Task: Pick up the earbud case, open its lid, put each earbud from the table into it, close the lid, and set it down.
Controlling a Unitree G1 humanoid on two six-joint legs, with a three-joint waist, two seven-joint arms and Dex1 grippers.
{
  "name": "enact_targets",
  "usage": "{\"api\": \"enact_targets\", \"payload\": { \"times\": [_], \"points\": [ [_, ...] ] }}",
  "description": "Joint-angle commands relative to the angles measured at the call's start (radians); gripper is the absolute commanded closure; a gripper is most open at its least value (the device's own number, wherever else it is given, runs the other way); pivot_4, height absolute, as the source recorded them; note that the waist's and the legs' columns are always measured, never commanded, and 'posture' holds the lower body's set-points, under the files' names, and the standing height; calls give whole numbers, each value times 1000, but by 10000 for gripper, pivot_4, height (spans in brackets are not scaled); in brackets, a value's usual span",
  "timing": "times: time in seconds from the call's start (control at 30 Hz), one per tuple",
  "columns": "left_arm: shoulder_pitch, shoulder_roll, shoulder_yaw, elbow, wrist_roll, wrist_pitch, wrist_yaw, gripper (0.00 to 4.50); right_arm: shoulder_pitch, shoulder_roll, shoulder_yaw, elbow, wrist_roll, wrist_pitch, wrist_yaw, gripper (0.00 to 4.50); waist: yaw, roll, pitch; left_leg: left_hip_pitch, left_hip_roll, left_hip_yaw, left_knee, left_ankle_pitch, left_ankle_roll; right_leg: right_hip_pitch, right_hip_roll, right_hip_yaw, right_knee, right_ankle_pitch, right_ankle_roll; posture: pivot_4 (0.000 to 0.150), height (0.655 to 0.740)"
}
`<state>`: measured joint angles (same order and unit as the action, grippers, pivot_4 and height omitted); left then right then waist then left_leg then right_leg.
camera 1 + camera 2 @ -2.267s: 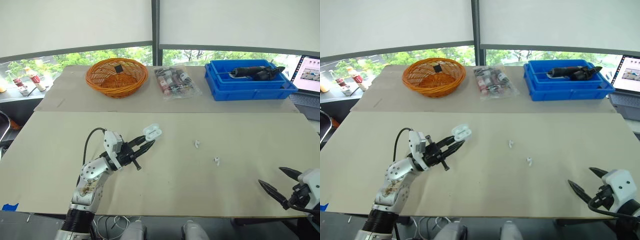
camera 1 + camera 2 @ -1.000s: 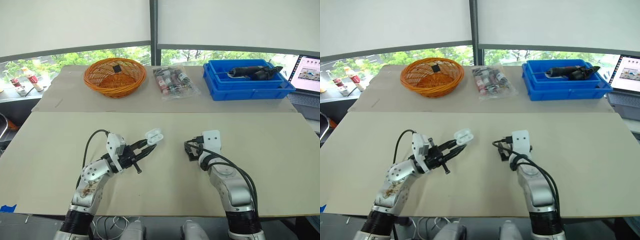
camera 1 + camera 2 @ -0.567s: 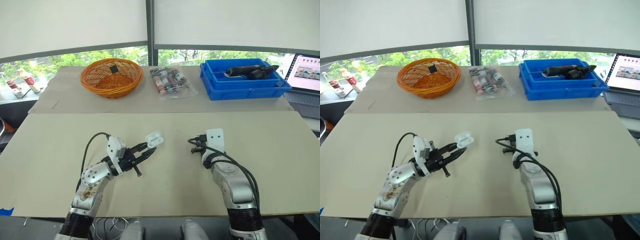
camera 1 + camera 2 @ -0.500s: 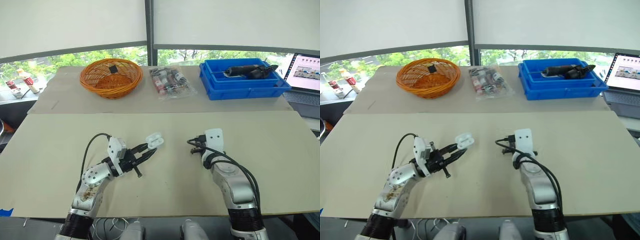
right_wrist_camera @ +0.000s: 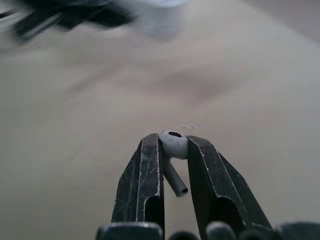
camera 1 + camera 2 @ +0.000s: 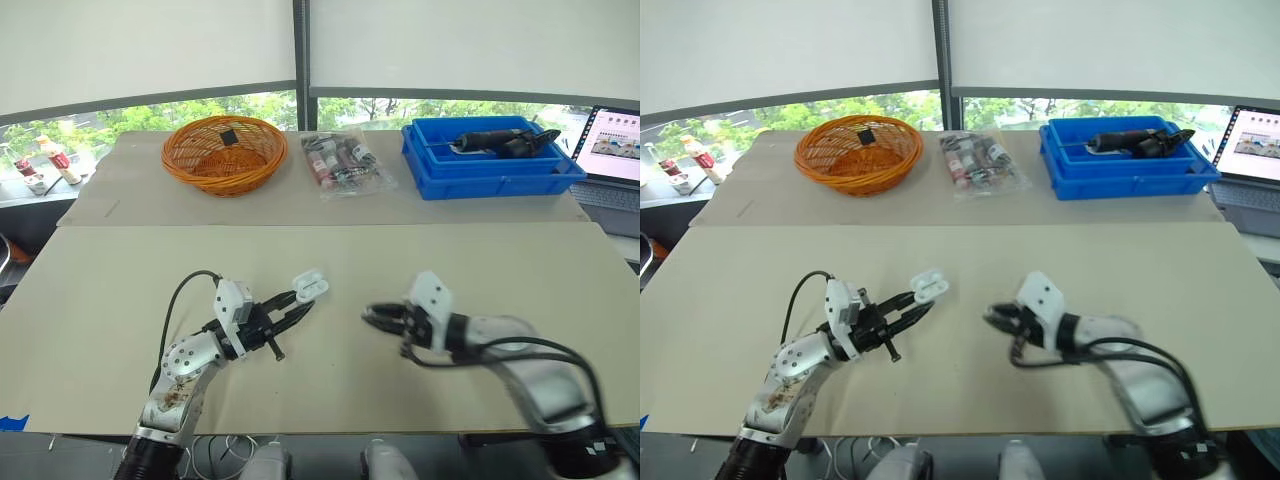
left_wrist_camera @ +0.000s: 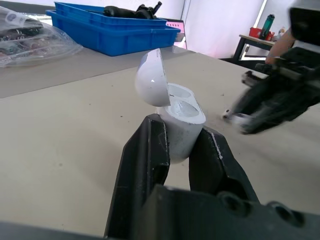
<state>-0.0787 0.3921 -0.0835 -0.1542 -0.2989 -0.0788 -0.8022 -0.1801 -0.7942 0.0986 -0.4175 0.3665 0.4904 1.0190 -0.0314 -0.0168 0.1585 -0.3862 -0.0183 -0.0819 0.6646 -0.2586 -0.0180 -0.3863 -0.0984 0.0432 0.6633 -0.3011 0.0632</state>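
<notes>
The white earbud case (image 6: pixel 310 287) is held above the table's middle with its lid tipped open, and my left gripper (image 6: pixel 299 301) is shut on its body. The left wrist view shows the case (image 7: pixel 176 120) with both wells in sight, clamped between the black fingers (image 7: pixel 150 150). My right gripper (image 6: pixel 377 316) hangs just right of the case, pointing at it, shut on a white earbud (image 5: pixel 173 144). In the right wrist view the earbud's stem hangs down between the fingers (image 5: pixel 147 175). The blurred case (image 5: pixel 161 15) lies ahead of them.
Along the far side stand an orange wicker basket (image 6: pixel 229 153), a clear bag of small bottles (image 6: pixel 345 163) and a blue bin (image 6: pixel 490 160) holding a dark tool. A laptop (image 6: pixel 614 152) sits at the far right edge.
My right gripper has shut on an earbud, lifted off the table and swung left toward the open case. The left gripper holds the case as before.
</notes>
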Motion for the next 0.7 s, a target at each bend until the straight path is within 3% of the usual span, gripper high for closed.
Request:
{"api": "enact_targets", "payload": {
  "times": [0.03,0.27,0.7],
  "points": [
    [21,15,14,-62,-12,10,5,39702,13,-163,-35,82,-47,-256,248,41704,5,0,0,1,0,0,0,0,0,0,0,0,0,0,0,1500,7400],
    [71,21,11,-125,-14,38,23,39702,17,-352,7,449,-186,-768,519,41704,15,-1,1,1,0,2,0,0,0,0,0,1,0,0,0,1500,7400],
    [85,11,0,-157,-12,69,48,39702,-8,-331,34,539,-202,-781,526,41704,20,-1,1,1,0,2,0,0,0,0,-1,1,1,0,0,1500,7400]
  ]
}}
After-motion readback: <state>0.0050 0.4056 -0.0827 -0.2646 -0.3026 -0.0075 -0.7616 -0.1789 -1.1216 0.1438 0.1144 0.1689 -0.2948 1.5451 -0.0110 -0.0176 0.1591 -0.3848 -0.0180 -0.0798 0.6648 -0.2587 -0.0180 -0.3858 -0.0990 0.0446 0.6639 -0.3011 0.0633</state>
